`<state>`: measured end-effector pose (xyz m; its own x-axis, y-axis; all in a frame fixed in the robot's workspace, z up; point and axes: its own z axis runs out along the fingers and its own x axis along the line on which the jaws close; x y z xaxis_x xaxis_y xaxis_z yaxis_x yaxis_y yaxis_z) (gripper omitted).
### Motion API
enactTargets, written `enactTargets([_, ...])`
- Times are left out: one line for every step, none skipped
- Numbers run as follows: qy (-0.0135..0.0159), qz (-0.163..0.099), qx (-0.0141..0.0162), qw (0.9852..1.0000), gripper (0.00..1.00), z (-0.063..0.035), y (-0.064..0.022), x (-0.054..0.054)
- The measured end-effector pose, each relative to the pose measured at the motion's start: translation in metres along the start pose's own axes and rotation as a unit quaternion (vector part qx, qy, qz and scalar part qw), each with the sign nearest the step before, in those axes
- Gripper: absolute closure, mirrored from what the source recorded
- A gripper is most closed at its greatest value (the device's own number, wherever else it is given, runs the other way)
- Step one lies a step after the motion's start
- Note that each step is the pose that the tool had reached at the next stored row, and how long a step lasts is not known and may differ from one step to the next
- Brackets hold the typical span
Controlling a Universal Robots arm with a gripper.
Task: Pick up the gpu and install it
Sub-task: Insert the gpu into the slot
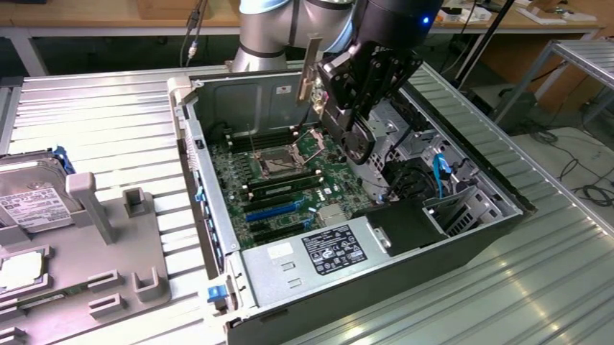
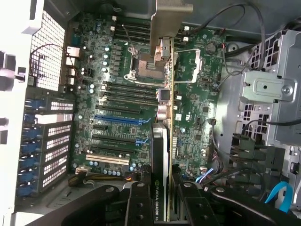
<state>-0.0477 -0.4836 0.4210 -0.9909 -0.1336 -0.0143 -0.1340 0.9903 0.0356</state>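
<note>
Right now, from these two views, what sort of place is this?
Probably a robotics lab set up for computer assembly: an open computer case lies on a ribbed metal table, the gripper holds the gpu above its motherboard, and a hard drive sits alongside.

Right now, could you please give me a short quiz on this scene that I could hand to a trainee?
1. True or false: the claw is shut on the graphics card.
2. Where is the card? A. Seated in a slot. B. Held over the motherboard of the open computer case. C. Lying outside the case.
3. Fill in: the hard drive lies outside the case, on the exterior view's ____.
Key: 1 true; 2 B; 3 left.
</note>
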Motion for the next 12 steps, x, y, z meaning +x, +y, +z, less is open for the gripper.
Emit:
enactTargets([0.0001, -0.003, -0.0001, 1.0000, 0.73, 0.0000, 0.0000, 0.0000])
enactTargets([0.0002, -0.006, -0.0001, 1.0000, 0.73, 0.0000, 0.0000, 0.0000])
enactTargets([0.0002, -0.007, -0.0001, 1.0000, 0.73, 0.0000, 0.0000, 0.0000])
enactTargets([0.0003, -0.009, -0.0001, 1.0000, 0.73, 0.0000, 0.0000, 0.0000])
enactTargets([0.0004, -0.011, -0.0002, 0.9999, 0.73, 0.0000, 0.0000, 0.0000])
enactTargets([0.0004, -0.013, -0.0002, 0.9999, 0.73, 0.0000, 0.0000, 0.0000])
enactTargets([0.0005, -0.015, -0.0002, 0.9999, 0.73, 0.0000, 0.0000, 0.0000])
enactTargets([0.0006, -0.017, -0.0003, 0.9999, 0.73, 0.0000, 0.0000, 0.0000])
enactTargets([0.0007, -0.020, -0.0003, 0.9998, 0.73, 0.0000, 0.0000, 0.0000])
enactTargets([0.0009, -0.025, -0.0003, 0.9997, 0.73, 0.0000, 0.0000, 0.0000])
enactTargets([0.0010, -0.028, -0.0004, 0.9996, 0.73, 0.0000, 0.0000, 0.0000])
enactTargets([0.0010, -0.029, -0.0004, 0.9996, 0.73, 0.0000, 0.0000, 0.0000])
